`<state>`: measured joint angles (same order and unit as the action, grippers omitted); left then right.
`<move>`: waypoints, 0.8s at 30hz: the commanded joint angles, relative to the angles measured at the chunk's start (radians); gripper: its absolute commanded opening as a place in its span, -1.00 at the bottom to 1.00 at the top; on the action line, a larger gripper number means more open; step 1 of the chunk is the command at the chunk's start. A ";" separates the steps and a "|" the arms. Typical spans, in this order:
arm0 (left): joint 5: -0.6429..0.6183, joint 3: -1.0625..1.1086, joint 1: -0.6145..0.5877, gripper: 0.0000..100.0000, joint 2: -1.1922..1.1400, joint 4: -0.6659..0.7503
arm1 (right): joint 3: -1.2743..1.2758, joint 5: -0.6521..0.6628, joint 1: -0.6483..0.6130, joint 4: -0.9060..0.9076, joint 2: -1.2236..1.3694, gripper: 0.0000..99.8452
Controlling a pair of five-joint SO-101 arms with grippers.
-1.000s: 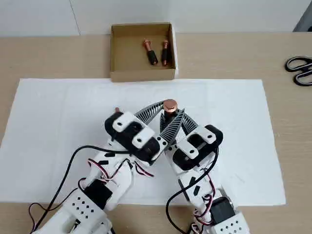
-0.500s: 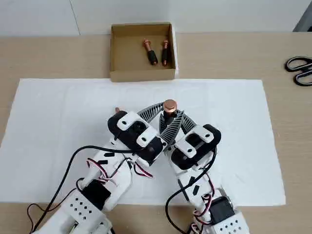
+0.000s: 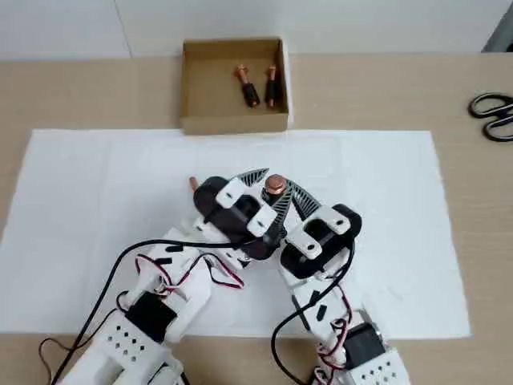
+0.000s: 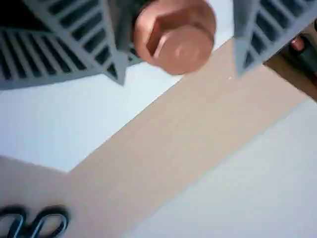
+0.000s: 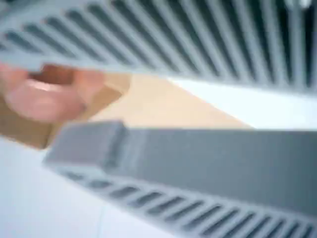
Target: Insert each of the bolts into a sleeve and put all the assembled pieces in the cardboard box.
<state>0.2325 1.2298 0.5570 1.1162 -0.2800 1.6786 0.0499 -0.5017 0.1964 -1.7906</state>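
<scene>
Judging by the high view, the job is well along. Two pieces (image 3: pixel 249 87) lie assembled in the box (image 3: pixel 208 92), side by side near its right wall. A third bolt (image 3: pixel 275 184) stands head-up over the sheet (image 3: pixel 80 184), with the left claw (image 3: pixel 258 177) and the right claw (image 3: pixel 293 194) meeting at it from either side. Whether a sleeve is already on it is hidden by the claws. I take the step in hand to be seating this bolt, and boxing it is not yet done. A copper bit (image 3: pixel 193 183) peeks out just beside the left arm (image 3: pixel 232 212). I cannot tell whether it is a bare bolt or a finished piece, but it too is not yet boxed. Scissors (image 3: pixel 493 116) lie well apart, off the sheet to the right.

From the left wrist, the bolt's hex head (image 4: pixel 174 37) sits between the left claw's ribbed fingers (image 4: pixel 59 49), which stand apart. It is against or just beside one finger, and a strip of background shows between it and the other. So the claw straddles the head without clamping it.

From the right wrist, all is blurred. The copper head is a pale smear by the right claw, with the box behind. Whether this claw is clamped on anything, I cannot tell.
</scene>
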 commanded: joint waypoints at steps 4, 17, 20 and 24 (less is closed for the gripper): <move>-0.034 -0.097 -0.028 -0.73 -0.002 -0.075 | 0.005 0.002 0.002 -0.030 -0.022 -0.99; -0.114 -0.410 -0.072 -0.99 0.000 0.060 | 0.005 0.002 0.007 -0.022 -0.022 -0.99; -0.115 -0.418 -0.144 -0.99 0.015 0.060 | 0.005 0.002 0.039 -0.022 -0.013 -0.99; -0.115 -0.341 -0.276 -0.99 0.132 0.060 | -0.046 0.063 0.140 0.041 -0.012 -1.00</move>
<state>0.1220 0.8615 0.3606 1.1699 -0.2447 1.6771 0.0591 -0.4189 0.1979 -1.7952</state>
